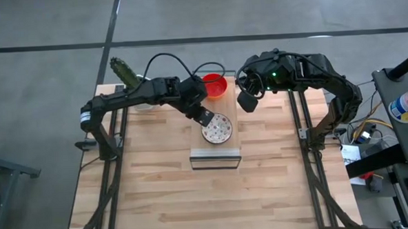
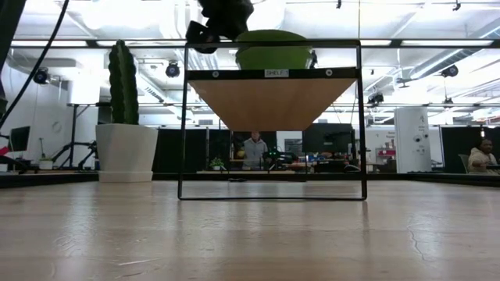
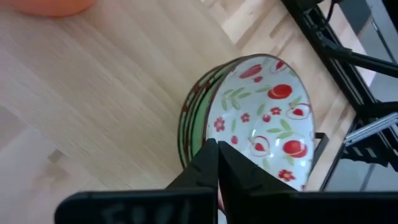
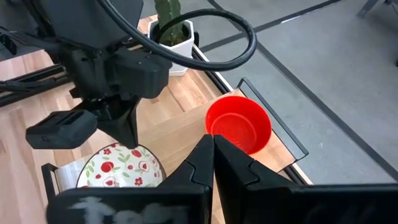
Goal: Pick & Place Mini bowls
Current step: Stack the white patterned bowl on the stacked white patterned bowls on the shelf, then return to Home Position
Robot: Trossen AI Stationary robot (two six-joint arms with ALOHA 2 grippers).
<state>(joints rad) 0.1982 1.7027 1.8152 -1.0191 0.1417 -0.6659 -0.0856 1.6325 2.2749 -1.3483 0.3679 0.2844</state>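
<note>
Pale wood planks make up the tabletop (image 1: 159,192), with a small black-framed shelf (image 1: 215,157) standing near its middle. On that shelf sits a white floral bowl (image 1: 217,129), stacked on other bowls with green sides (image 3: 193,127). The left end effector (image 1: 203,117) is over the stack's left rim, its fingers (image 3: 208,163) shut and holding nothing. A red bowl (image 1: 214,85) rests at the far edge, and a cactus pot (image 4: 175,30) stands far left. The right end effector (image 1: 247,101) hangs just right of the red bowl, shut and holding nothing.
</note>
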